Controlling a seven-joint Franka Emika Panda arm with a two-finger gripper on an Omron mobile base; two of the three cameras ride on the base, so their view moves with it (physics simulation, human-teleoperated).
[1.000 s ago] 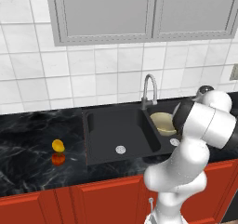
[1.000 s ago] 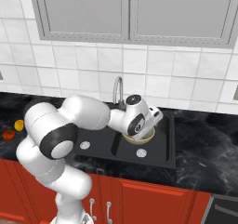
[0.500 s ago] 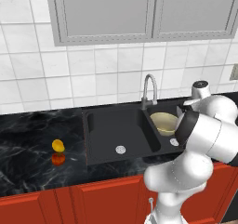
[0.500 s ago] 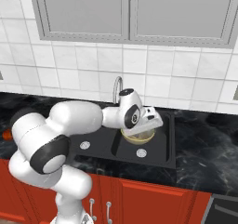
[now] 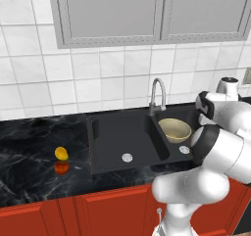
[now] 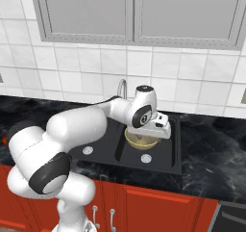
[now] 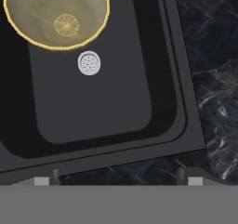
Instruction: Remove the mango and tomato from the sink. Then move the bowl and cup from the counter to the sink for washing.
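Observation:
The tan-yellow bowl (image 5: 174, 129) (image 6: 141, 139) (image 7: 56, 14) lies upright in the right basin of the black sink (image 5: 115, 132) (image 7: 93, 107), free of my fingers. In the right base view my gripper (image 6: 159, 131) hangs just above the bowl's right rim. In the hand view the gripper (image 7: 118, 179) is open, its tips wide apart over the basin's edge with nothing between them. The mango (image 5: 61, 153) and the tomato (image 5: 61, 167) sit close together on the counter left of the sink. The green cup is out of view.
The curved silver faucet (image 5: 156, 92) (image 6: 122, 88) stands behind the divider between the basins. A round drain (image 7: 89, 63) lies beside the bowl, another (image 5: 127, 157) in the left basin. Black marble counter (image 7: 211, 79) runs right of the sink. Grey cabinets (image 5: 147, 10) hang overhead.
My hand has drawn back from the bowl and shifted a little to the right. The bowl stays in the right basin; mango and tomato have not moved.

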